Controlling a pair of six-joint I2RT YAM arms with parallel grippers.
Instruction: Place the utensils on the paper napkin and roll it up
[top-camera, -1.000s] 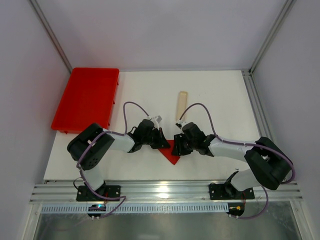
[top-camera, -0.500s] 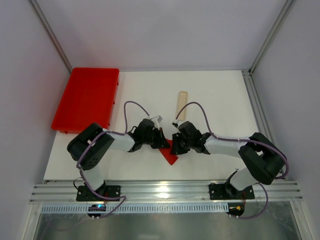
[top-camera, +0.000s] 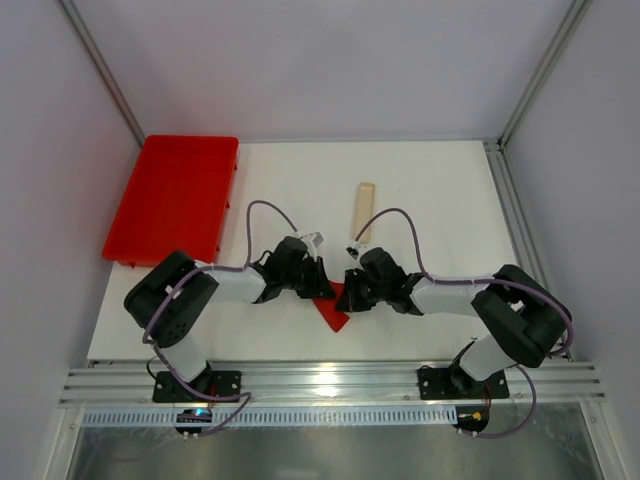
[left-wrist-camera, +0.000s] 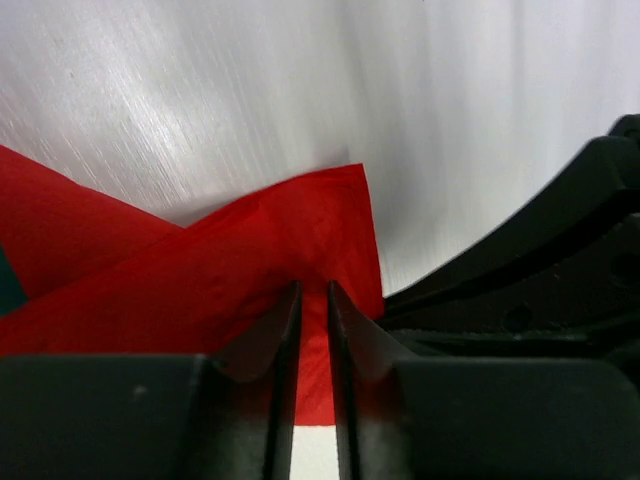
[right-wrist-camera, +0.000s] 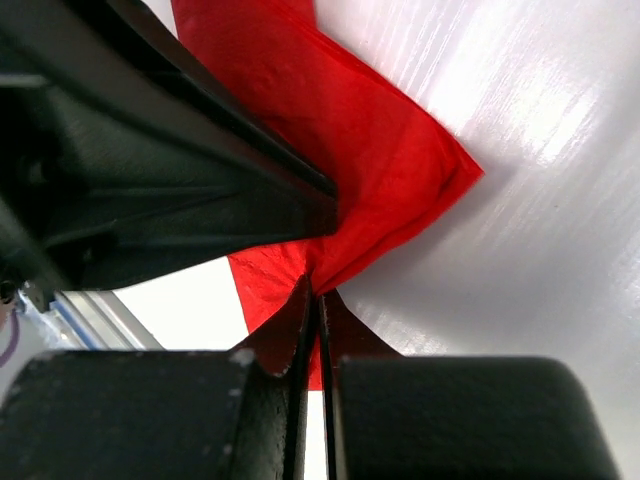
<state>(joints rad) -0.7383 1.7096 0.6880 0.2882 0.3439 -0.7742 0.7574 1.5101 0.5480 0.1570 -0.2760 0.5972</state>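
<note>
The paper napkin (top-camera: 334, 306) is a bright red folded wedge on the white table between my two grippers. My left gripper (top-camera: 321, 285) is at its left corner. In the left wrist view its jaws (left-wrist-camera: 314, 290) stand a narrow slit apart, with a raised fold of the napkin (left-wrist-camera: 250, 260) in the slit. My right gripper (top-camera: 351, 290) is shut on the napkin's other edge (right-wrist-camera: 380, 160), fingertips (right-wrist-camera: 300, 300) pinched together on the paper. A dark teal sliver of a utensil (left-wrist-camera: 7, 285) peeks from under the napkin; the rest of the utensils is hidden.
A big red tray (top-camera: 175, 198) sits at the back left, overhanging the table's left edge. A pale beige strip (top-camera: 362, 211) lies behind the grippers. The two gripper bodies nearly touch each other. Metal rails run along the near edge and right side.
My right gripper has slid left and closed on the napkin. The left jaws have parted slightly. The napkin's visible wedge has narrowed and shifted a little left.
</note>
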